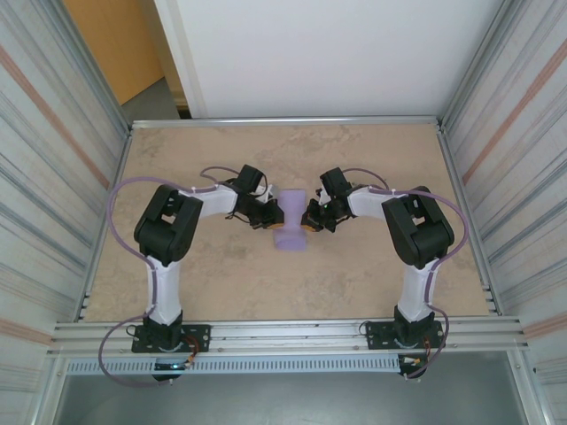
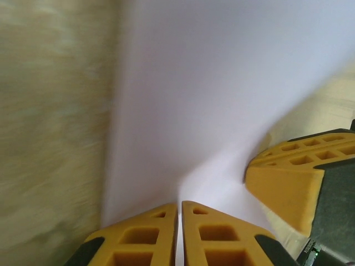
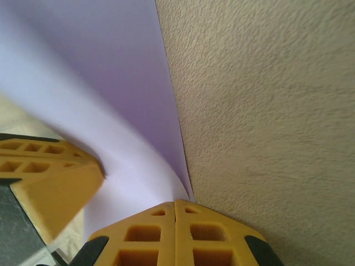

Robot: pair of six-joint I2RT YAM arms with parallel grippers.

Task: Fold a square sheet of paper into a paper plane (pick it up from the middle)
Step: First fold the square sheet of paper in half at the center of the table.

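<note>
Pinching at the centre: two arms are meeting over the middle of the table (image 1: 372,274), each taking one side of the square sheet of paper (image 1: 290,232), which is bowing into a waisted, hourglass shape between them.
Sheet: the lavender paper is sitting at mid-table between the two grippers, its wider end spreading toward the arm bases; whether that end is resting on the surface cannot be told.
Left gripper (image 2: 179,219): its yellow fingers are sitting all but together, a hairline apart, with the sheet's edge running down into the slit; it is gripping the paper.
Right gripper (image 3: 175,219): its fingers are pressing fully together, the sheet's edge curling into the seam where they meet; it is clamping the opposite side.
Neighbours: each wrist view is showing the other arm's finger just beside the paper, so the two grips are facing one another across the sheet's narrow waist.
Why the middle: holding both sides at the midline is probably giving the arms a centre line to crease along.
Stage: no sharp crease or dart shape is showing, so the folding is judged to be in its early part.
</note>
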